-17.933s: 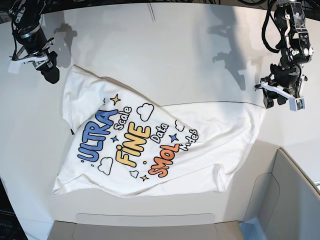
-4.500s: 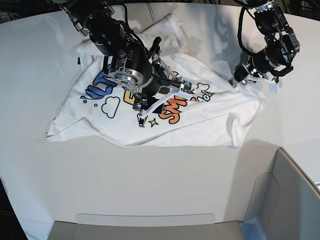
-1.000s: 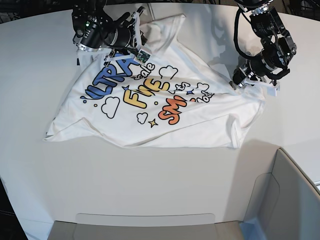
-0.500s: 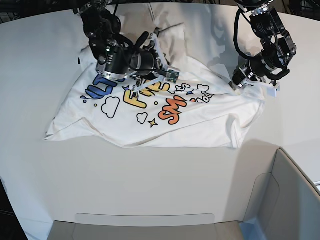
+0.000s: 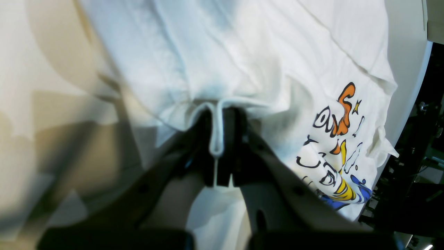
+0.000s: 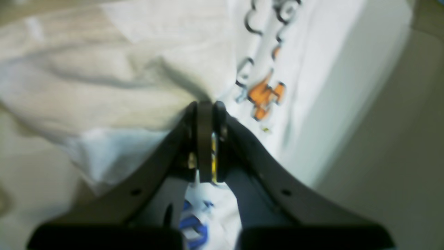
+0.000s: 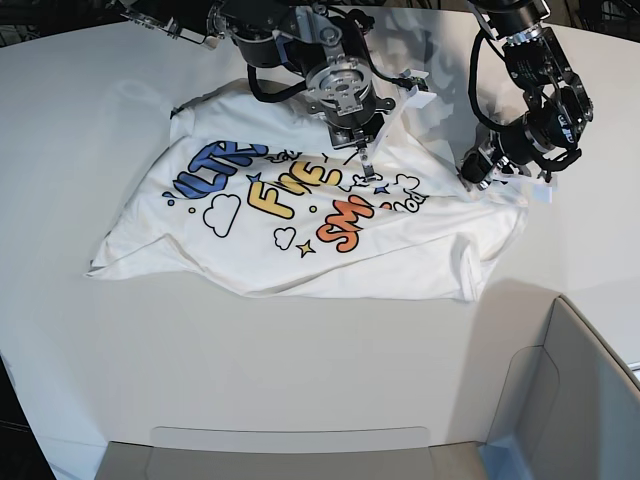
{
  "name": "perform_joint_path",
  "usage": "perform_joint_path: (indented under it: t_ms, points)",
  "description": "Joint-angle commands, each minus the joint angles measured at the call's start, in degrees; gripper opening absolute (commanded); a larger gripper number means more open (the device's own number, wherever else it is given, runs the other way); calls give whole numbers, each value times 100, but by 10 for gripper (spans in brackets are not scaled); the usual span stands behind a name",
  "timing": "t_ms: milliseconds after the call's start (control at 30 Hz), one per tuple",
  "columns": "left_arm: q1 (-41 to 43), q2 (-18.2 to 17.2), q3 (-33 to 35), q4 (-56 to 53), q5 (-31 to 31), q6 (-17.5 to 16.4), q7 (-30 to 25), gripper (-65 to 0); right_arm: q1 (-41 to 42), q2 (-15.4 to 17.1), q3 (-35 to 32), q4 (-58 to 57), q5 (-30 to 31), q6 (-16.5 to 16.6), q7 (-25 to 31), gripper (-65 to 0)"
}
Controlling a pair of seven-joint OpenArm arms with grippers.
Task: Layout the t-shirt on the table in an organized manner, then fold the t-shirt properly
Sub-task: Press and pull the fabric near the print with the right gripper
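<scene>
The table (image 7: 90,380) is mostly bare white surface, with the t-shirt (image 7: 300,240) lying print-up on its far half, spread from the left towards the right but not yet squared. By the look of it, the task is in the laying-out stage and no fold has been made: the near hem runs in a wavy line, the right-hand side is bunched into a crumpled flap, and the far part of the cloth is pulled up into a ridge under the arms. The blue, yellow and orange lettering reads across the middle, slanted to the table's edge, so the body needs turning or tugging flat. At the far right of the shirt the left gripper (image 5: 218,146) is clamped tight on a pinch of white fabric edge, which shows as a thin loop squeezed between its jaws in the left wrist view. Over the far centre of the shirt the right gripper (image 6: 205,146) has its jaws pressed together; the blurred right wrist view shows cloth bunched right at the tips, and it appears to have hold of it. What remains, I judge, is smoothing and then all of the folding.
</scene>
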Motion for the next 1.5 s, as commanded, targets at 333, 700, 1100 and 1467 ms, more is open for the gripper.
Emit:
perform_joint_path:
  t_ms: [333,700,1100,1467]
  points:
    - [-11,21,29,-112,686,159,188,-650,-651,435,-262,367,-1779,67,-43,-650]
    - [-29,21,29,-112,704,159,188,-650,-686,-180,1110,112,-1796,67,-43,-650]
    - [-29,21,29,-112,686,159,188,-650,-1002,-92,1110,323,-2095,67,-43,-650]
    - [-38,21,29,-112,686,159,267,-650,-1029,-154,1145,323,-2236,67,-43,-650]
